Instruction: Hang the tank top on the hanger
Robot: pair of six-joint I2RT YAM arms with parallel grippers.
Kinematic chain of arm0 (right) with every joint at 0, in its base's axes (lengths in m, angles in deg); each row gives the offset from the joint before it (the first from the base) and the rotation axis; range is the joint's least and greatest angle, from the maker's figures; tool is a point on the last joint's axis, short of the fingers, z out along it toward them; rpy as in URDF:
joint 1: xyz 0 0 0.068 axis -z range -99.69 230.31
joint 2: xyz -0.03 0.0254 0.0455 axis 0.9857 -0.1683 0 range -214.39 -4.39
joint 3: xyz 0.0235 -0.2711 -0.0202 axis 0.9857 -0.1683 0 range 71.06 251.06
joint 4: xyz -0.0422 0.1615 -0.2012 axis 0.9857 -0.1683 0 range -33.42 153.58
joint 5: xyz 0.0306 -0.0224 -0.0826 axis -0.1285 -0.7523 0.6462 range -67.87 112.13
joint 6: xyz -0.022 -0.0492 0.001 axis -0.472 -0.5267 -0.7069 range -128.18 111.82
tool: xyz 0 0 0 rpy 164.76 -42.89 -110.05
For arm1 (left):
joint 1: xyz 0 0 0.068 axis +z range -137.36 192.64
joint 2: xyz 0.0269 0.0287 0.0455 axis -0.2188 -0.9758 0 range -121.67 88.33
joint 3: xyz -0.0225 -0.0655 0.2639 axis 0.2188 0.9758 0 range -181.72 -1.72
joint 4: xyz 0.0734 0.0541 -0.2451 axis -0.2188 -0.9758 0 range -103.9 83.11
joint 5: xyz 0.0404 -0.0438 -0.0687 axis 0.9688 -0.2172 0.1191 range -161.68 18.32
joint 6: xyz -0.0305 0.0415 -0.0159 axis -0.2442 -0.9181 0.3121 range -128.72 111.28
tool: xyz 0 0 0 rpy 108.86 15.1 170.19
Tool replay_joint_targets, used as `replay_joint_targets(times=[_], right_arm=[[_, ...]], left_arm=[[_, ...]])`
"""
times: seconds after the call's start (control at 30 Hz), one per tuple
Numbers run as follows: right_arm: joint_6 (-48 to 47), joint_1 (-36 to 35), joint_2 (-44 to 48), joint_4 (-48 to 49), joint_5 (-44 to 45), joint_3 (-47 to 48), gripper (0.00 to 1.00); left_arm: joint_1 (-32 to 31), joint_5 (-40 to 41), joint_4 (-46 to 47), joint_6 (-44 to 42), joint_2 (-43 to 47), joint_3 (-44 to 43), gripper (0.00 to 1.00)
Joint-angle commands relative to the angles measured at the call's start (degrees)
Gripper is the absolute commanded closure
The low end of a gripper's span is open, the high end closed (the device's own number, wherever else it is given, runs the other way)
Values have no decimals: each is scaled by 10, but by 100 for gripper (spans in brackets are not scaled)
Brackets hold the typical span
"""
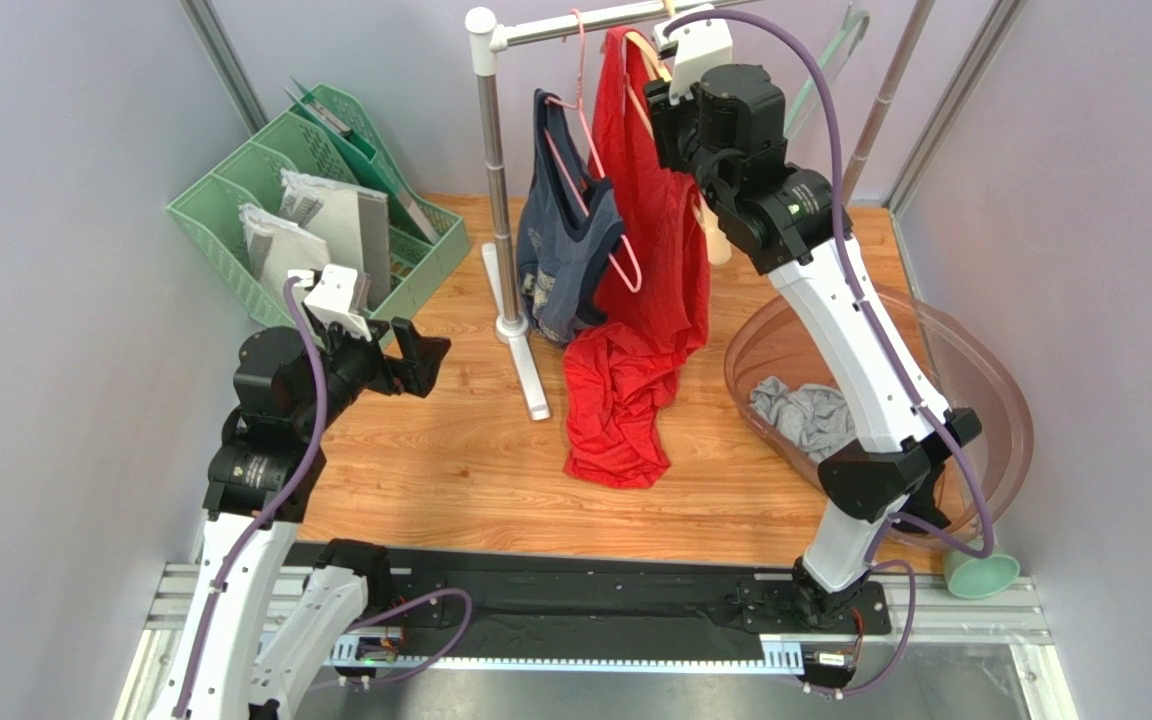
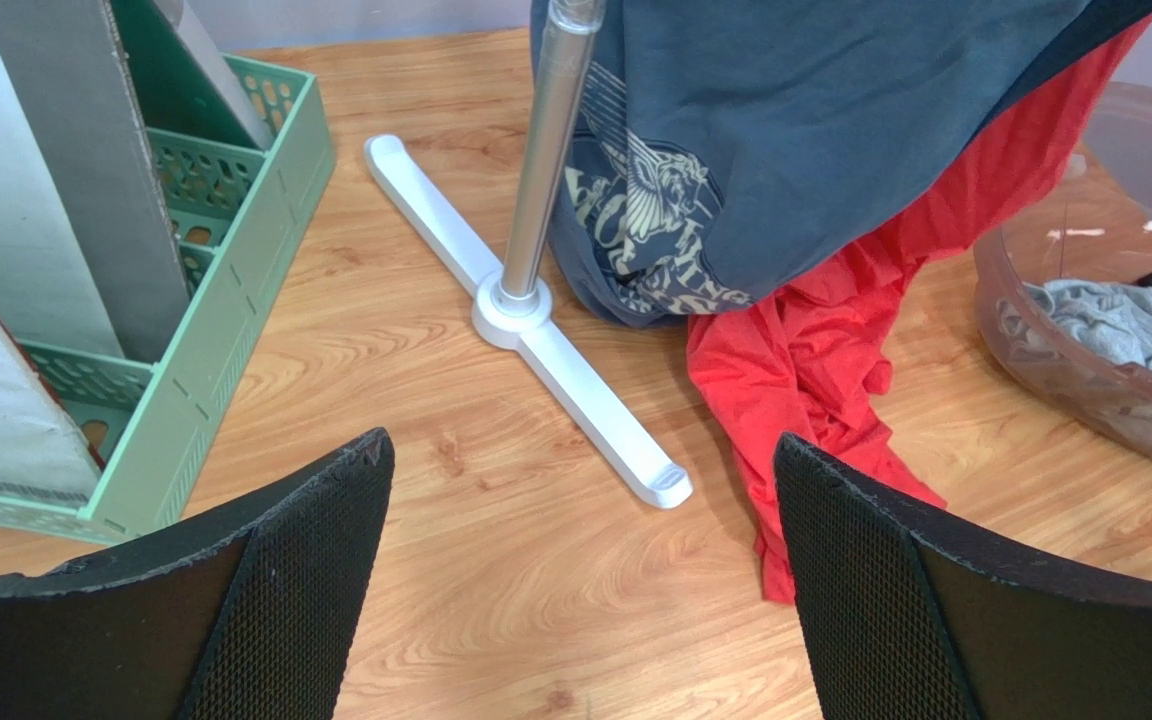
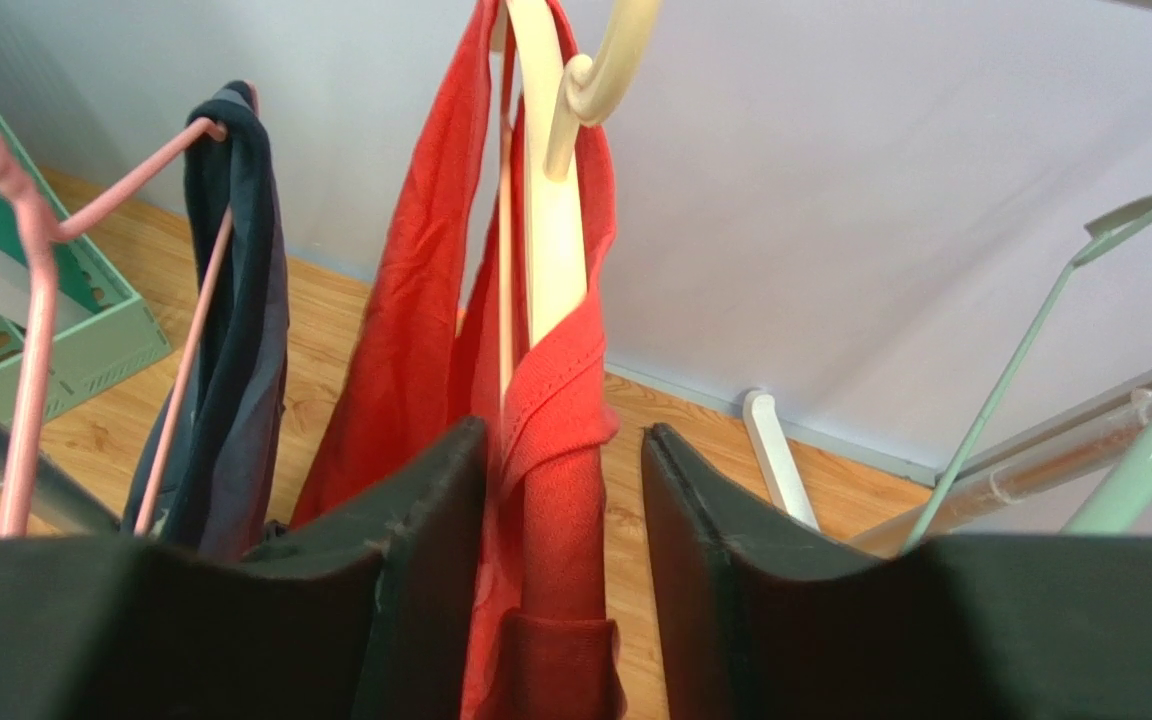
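The tank top [image 1: 657, 225] hangs on the hanger [image 3: 549, 195], so it's nearly done, I'd say. The right claw [image 3: 560, 443] straddles a strap, jaws narrowly apart and not yet clear. The left claw [image 2: 582, 450] gapes wide, empty.

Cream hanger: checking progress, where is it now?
Right wrist view, upper centre: the cream hanger sits inside the red tank top, right of the navy top, above the right gripper.

Pale lavender-grey walls [image 1: 71, 225] enclose a light wooden tabletop [image 1: 447, 450] at centre frame; a white garment rack [image 1: 495, 180] stands upper middle.
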Motion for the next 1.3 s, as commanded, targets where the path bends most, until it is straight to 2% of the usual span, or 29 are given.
replay_joint_targets(times=[0.0,0.1,0.17,0.23,0.3,0.37,0.6,0.87,1.27], right_arm=[[7,2,45,17,-24,2,47],[8,2,46,17,-32,10,31],[5,1,46,17,-34,15,25],[7,1,46,10,-39,23,14],[11,2,54,6,-46,21,6],[18,0,66,8,-49,10,3],[57,-2,171,28,-73,-86,0],[108,-2,353,32,-70,-301,0],[210,33,509,2,-84,-567,0]], left_arm=[[6,-20,25,8,-3,1,1],[6,-27,25,8,-4,1,1],[7,-28,24,7,-5,1,1],[7,-28,25,7,-5,2,1],[7,-28,23,7,-5,1,1],[7,-24,21,5,-4,1,1],[7,0,18,4,6,4,1],[7,20,18,3,17,9,1],[7,35,18,14,28,15,1]])
